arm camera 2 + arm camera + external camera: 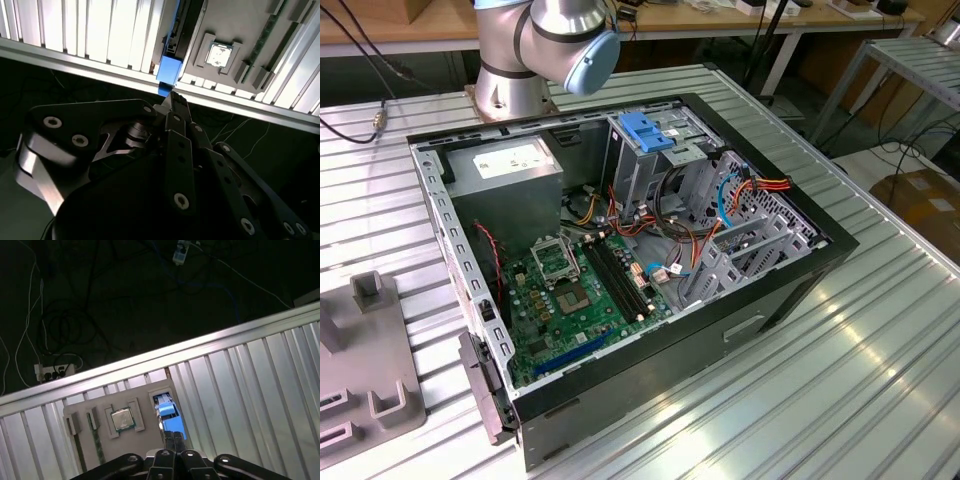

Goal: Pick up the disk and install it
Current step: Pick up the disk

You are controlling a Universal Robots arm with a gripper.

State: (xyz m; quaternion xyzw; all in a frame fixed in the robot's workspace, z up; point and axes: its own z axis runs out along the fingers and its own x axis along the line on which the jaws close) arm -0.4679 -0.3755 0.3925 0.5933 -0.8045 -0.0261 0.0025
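Note:
In both wrist views the disk (170, 69) (167, 412) stands on edge in a slot of a grey fixture plate (250, 30) (150, 440) near the table's edge, its blue carrier frame facing the camera. My gripper (173, 101) (175, 439) hovers just over the blue end of the disk. Its two dark fingers are pressed together with nothing between them, so it is shut. I cannot tell whether the tips touch the frame.
A processor chip (217, 54) (122, 418) lies in a recess of the same plate. In the exterior view the open computer case (790, 290) sits mid-table with its motherboard (570, 290), power-supply box (505, 165) and a drive cage with a blue bracket (645, 130). The arm's base (545, 45) rises behind it.

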